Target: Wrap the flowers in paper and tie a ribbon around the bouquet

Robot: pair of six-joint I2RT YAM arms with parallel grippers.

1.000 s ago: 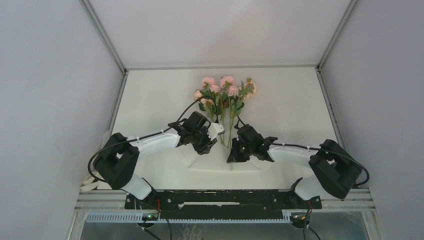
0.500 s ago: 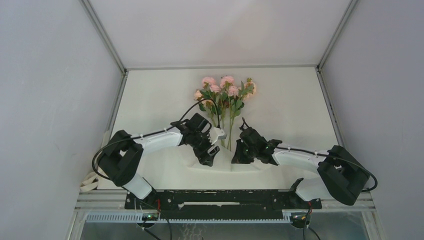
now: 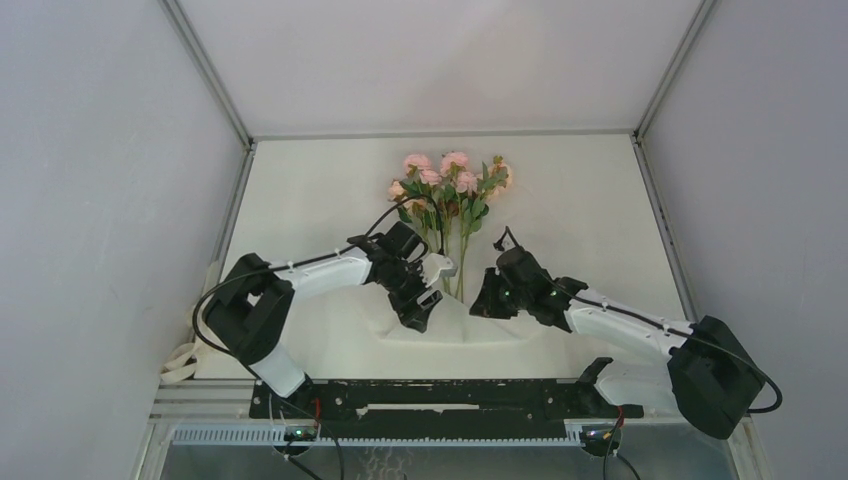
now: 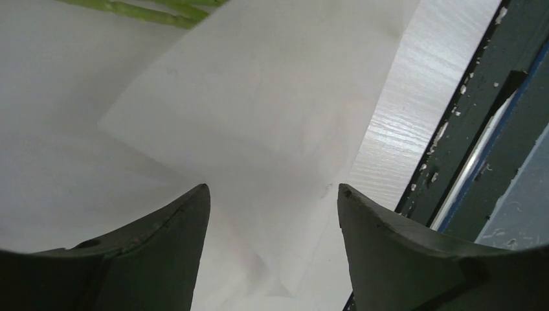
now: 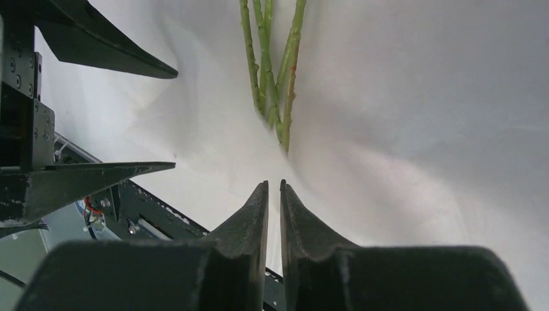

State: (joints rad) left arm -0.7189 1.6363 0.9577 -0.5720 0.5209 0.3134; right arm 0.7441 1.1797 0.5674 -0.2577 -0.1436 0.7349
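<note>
We judge the paper (image 3: pixel 450 323), lying at lower centre of the top view under the stems of the flowers (image 3: pixel 450 185), as thin, light and easily creased, best pinched at an edge; the left gripper (image 4: pixel 274 188) hangs spread and empty over it, while the right gripper (image 5: pixel 274 184) has its jaws nearly together, and we cannot tell whether they pinch anything.

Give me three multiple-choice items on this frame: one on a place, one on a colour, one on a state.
1. Where do the roses lie on the table? A. far middle B. near left corner C. under the right arm's base
2. What colour are their blooms? A. red B. yellow C. pale pink
3. How is the left pincer? A. shut on the roses B. open, holding nothing C. shut empty

Answers: 1 A, the top view shows them centred, blooms near the far edge. 2 C, the petals are pale pink. 3 B, it stands wide open over the paper.
</note>
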